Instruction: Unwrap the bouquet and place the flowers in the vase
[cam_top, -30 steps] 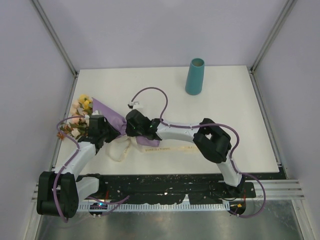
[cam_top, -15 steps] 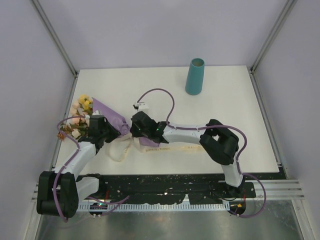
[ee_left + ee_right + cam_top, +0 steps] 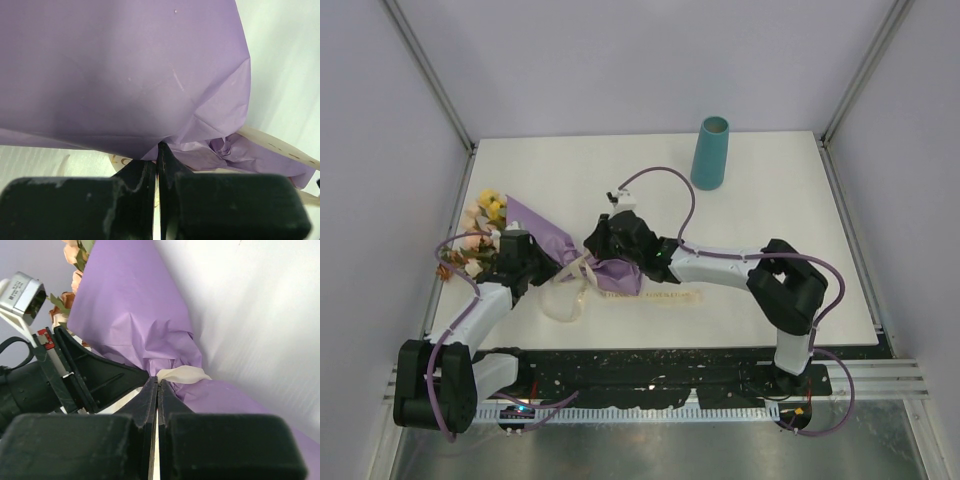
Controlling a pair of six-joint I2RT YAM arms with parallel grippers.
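Note:
The bouquet [image 3: 548,232] lies at the table's left, purple paper outside, its flowers [image 3: 480,222] pointing to the left edge. My left gripper [image 3: 546,267] is shut on a fold of the purple paper [image 3: 150,75] near the tied end. The cream ribbon [image 3: 570,290] runs taut from the knot to my right gripper [image 3: 592,258], which is shut on it; in the right wrist view the ribbon [image 3: 186,374] emerges right at the tips [image 3: 157,381]. The teal vase [image 3: 710,152] stands upright at the back, far from both grippers.
A long cream ribbon tail [image 3: 655,297] with printing lies flat on the table under the right arm. The table's left edge [image 3: 448,262] is close to the flower heads. Grey walls enclose the back and both sides.
The right gripper has shut and the right arm has lifted, pulling the ribbon taut and loosening the bow. The bouquet's tied end has shifted right. The left gripper kept its hold.

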